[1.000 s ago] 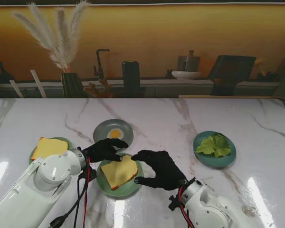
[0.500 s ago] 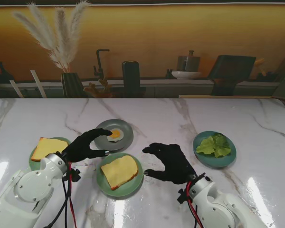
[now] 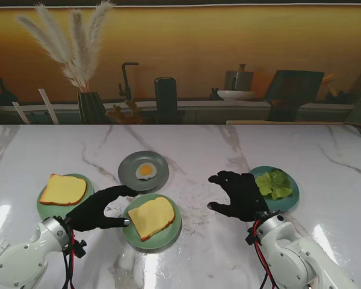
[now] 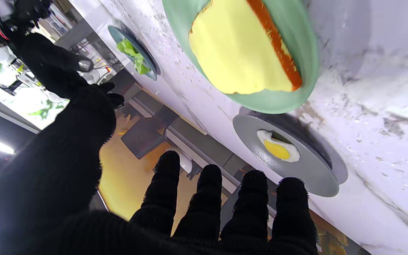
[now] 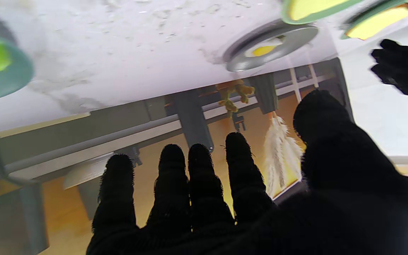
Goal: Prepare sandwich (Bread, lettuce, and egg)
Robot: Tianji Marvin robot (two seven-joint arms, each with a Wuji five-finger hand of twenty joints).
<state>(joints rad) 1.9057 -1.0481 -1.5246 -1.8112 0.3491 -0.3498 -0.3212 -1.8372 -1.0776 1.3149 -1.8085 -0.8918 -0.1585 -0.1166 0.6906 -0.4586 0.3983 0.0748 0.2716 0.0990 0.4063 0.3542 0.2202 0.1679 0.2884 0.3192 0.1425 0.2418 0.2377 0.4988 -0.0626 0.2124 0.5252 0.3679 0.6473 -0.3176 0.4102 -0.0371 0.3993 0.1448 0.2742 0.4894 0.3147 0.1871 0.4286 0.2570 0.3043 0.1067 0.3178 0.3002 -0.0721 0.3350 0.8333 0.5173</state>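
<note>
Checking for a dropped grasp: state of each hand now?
Left hand: open, holding nothing, beside the bread plate.
Right hand: open, holding nothing, next to the lettuce plate.

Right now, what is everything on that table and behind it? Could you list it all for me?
bread slice: one, yellow with brown crust, on the green plate nearest to me, centre.
second bread slice: one, same colours, on another green plate at far left.
fried egg: one, white with yellow yolk, on a grey plate farther from me than the centre bread.
lettuce: one green bunch, on a teal plate at right.
marble table: one, white with grey veins.
pampas grass: one pale bunch in a dark vase, behind the table at left.
left hand: black glove, open, beside the centre plate.
right hand: black glove, open, next to the lettuce plate.
</note>
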